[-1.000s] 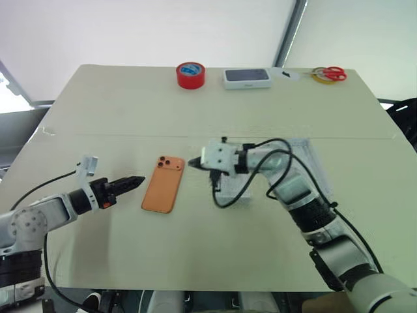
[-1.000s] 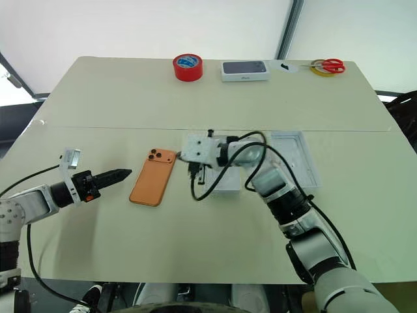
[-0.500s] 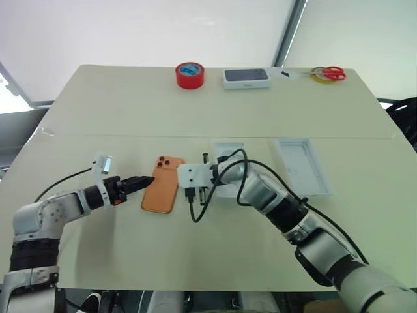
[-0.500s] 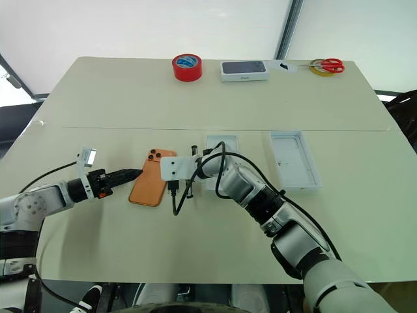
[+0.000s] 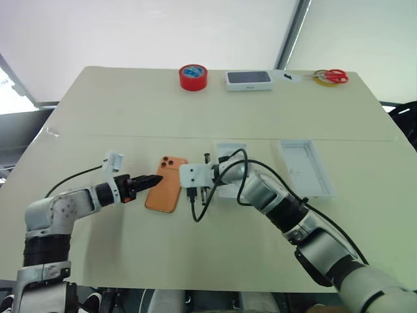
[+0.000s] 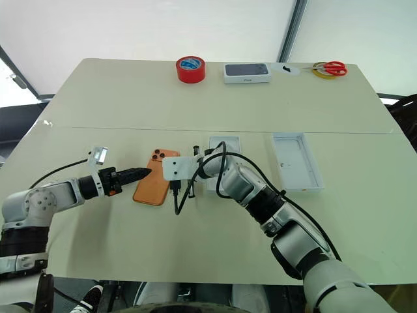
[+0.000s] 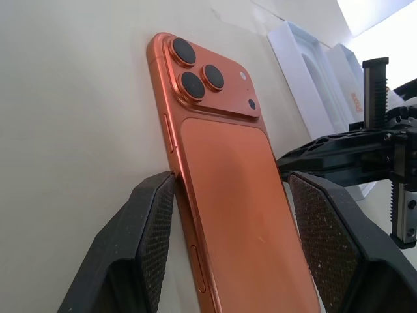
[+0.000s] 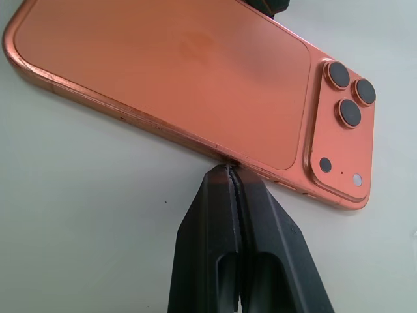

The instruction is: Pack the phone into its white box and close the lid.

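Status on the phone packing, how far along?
Early. Done: the white box and the lid lie open on the table. In hand: the phone lies camera-side up between the open left gripper fingers, with the shut right gripper tip at its other long edge. Left: lift it, seat it, close the lid.

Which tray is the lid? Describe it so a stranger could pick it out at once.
On the beige table, look at the near half, on the robot's right. The lid is the shallow white tray lying alone there, pale inside. The white box lies closer to the orange phone, partly behind the right arm.
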Controlling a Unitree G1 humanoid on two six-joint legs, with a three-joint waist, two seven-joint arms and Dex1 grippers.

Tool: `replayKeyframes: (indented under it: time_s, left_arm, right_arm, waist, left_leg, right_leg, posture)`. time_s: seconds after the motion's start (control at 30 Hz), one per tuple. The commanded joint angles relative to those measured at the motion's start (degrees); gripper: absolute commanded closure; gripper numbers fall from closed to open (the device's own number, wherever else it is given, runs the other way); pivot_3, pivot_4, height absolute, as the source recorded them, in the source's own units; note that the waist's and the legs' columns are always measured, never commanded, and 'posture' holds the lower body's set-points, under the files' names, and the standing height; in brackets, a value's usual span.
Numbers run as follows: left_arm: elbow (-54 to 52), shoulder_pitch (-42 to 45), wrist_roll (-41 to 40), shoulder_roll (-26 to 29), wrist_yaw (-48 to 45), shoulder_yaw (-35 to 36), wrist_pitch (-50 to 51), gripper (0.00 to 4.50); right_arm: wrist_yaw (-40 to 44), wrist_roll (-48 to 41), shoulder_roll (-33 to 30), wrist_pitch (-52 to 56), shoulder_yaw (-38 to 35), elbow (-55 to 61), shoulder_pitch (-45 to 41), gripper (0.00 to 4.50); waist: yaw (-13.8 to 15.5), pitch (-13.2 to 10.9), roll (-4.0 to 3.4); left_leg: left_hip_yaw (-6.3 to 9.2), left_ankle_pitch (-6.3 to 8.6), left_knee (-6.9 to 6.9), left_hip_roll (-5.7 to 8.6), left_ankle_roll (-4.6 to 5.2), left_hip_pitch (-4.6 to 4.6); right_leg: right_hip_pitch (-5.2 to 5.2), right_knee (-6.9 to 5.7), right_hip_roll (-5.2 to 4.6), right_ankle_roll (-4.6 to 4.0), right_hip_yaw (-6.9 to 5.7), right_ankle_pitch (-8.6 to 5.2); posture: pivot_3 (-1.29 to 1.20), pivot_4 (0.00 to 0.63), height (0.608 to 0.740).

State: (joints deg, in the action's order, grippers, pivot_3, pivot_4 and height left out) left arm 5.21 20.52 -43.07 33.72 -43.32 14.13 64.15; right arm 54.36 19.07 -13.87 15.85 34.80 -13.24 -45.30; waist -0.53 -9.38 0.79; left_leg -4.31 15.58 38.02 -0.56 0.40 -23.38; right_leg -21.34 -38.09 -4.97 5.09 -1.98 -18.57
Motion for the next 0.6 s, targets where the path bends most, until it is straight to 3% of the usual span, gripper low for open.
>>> replayKeyframes:
  time_s: [0.03,0.2,0.37,0.6]
  left_arm:
    - [-3.7,1.0,-1.6,-2.6,-1.0,-6.4,4.1,1.59]
    - [-2.9,3.4,0.4,-4.4,2.2,-5.8,5.2,1.59]
    - [-5.6,4.7,-3.0,-8.0,4.2,-2.8,9.8,1.59]
    - [-3.0,5.4,-6.0,-11.1,5.5,6.9,15.2,1.59]
  right_arm:
    - [-0.9,0.4,1.0,-0.5,0.3,-1.0,0.5,4.44]
    - [-1.6,0.7,1.3,-1.0,-0.1,-2.1,0.0,4.44]
    - [-1.6,1.1,1.2,-2.0,-0.6,-2.8,0.0,4.44]
    - [-1.9,2.4,0.8,-3.1,-0.9,-3.4,0.4,4.44]
  waist:
    - [0.0,0.0,0.0]
    - [0.1,0.0,0.0]
    - [0.1,0.0,0.01]
    - [0.0,0.0,0.02]
  left_leg:
    - [0.0,0.0,0.0,0.01,0.0,0.0]
    - [0.04,0.0,0.0,0.03,0.0,0.0]
    - [0.09,0.0,0.01,0.06,0.0,0.06]
    - [0.09,0.0,0.01,0.08,0.01,0.03]
  right_leg:
    - [0.01,0.0,-0.01,0.0,0.0,0.0]
    - [0.01,0.0,-0.01,0.0,-0.05,0.0]
    - [0.05,0.0,-0.05,0.0,-0.08,0.0]
    - [0.11,-0.01,-0.05,0.01,-0.1,0.0]
  posture:
    - [0.0,0.15,0.73]
    - [0.0,0.15,0.73]
    - [0.0,0.15,0.73]
    - [0.0,0.15,0.73]
